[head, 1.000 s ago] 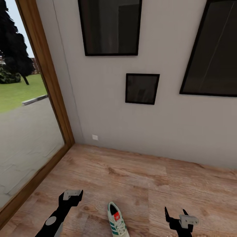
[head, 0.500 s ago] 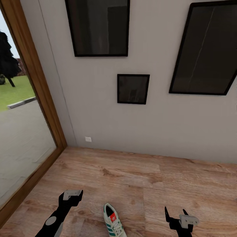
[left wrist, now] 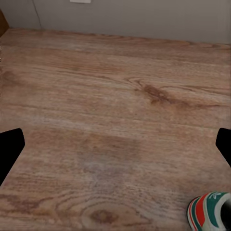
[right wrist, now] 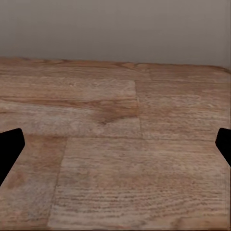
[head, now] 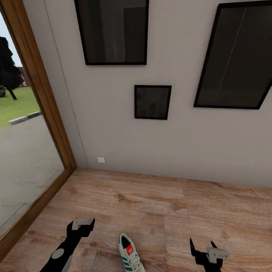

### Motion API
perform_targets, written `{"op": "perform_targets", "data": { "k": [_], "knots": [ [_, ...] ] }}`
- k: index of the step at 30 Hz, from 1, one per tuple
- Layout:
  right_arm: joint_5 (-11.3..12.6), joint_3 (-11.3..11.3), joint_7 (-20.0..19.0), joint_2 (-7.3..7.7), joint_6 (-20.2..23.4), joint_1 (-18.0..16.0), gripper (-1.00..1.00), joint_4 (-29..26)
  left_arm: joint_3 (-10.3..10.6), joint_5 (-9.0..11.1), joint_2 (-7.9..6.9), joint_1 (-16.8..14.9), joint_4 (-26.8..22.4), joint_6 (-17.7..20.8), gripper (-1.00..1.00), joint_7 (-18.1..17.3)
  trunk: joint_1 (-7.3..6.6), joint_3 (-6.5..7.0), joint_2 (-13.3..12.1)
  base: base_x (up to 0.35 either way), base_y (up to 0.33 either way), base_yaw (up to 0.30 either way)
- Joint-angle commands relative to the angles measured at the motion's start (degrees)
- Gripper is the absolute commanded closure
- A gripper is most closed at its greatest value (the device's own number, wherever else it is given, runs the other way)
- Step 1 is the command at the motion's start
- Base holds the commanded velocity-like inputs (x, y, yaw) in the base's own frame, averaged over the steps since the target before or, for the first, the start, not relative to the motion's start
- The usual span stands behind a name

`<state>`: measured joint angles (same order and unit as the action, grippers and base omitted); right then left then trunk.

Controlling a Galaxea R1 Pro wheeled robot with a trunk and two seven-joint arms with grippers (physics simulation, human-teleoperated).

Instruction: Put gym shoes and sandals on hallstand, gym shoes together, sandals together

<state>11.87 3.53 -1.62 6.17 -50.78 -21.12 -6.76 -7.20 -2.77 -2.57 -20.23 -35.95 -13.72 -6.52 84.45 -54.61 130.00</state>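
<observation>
One cream-white gym shoe (head: 130, 254) with green stripes and a red tongue label lies on the wood-plank corridor floor (head: 151, 204), cut off by the head view's lower edge. Its heel also shows in the left wrist view as the gym shoe (left wrist: 210, 212). My left gripper (head: 81, 222) hovers to the shoe's left, open and empty. My right gripper (head: 202, 244) hovers to its right, also open and empty. In both wrist views, the left gripper (left wrist: 115, 144) and right gripper (right wrist: 115, 144) have their fingertips wide apart over bare planks. The other gym shoe, both sandals and the hallstand are out of view.
A grey wall (head: 113, 151) with three dark framed pictures (head: 152, 102) stands ahead. A wood-framed glass door (head: 26, 158) runs along the left, with lawn and paving outside. A small white wall outlet (head: 101, 159) sits near the corner.
The camera swung, so the wall, pictures and shoe shifted left in the picture a second ago. Over the last half second almost nothing moved; both grippers stay open.
</observation>
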Motion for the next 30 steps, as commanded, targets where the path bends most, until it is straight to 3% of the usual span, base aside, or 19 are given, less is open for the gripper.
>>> {"op": "perform_targets", "data": {
  "k": [1,12,20,30],
  "knots": [
    [0.55,0.40,-0.16,0.05,-0.18,-0.02,-1.00,0.42,-0.44,-0.31,0.03,-0.03,0.13,-0.17,-1.00,-0.46,-0.01,-0.05,0.02,0.000,0.000,-0.001],
    [0.61,0.40,-0.14,1.13,-0.28,0.02,-1.00,4.05,-1.22,-0.26,-0.07,1.22,0.16,-0.24,-1.00,-0.44,-0.01,-0.05,0.02,0.000,0.021,0.000],
    [0.61,0.42,-0.14,1.20,-0.28,0.02,-1.00,4.23,-1.27,-0.22,-0.07,1.72,-0.03,-0.26,-1.00,-0.42,-0.01,-0.05,0.02,0.000,0.152,0.000],
    [0.63,0.42,-0.14,1.12,-0.28,0.02,-1.00,4.21,-1.33,-0.22,-0.07,1.78,-0.08,-0.26,-1.00,-0.42,-0.01,-0.05,0.02,0.000,0.011,0.000]
  ]
}}
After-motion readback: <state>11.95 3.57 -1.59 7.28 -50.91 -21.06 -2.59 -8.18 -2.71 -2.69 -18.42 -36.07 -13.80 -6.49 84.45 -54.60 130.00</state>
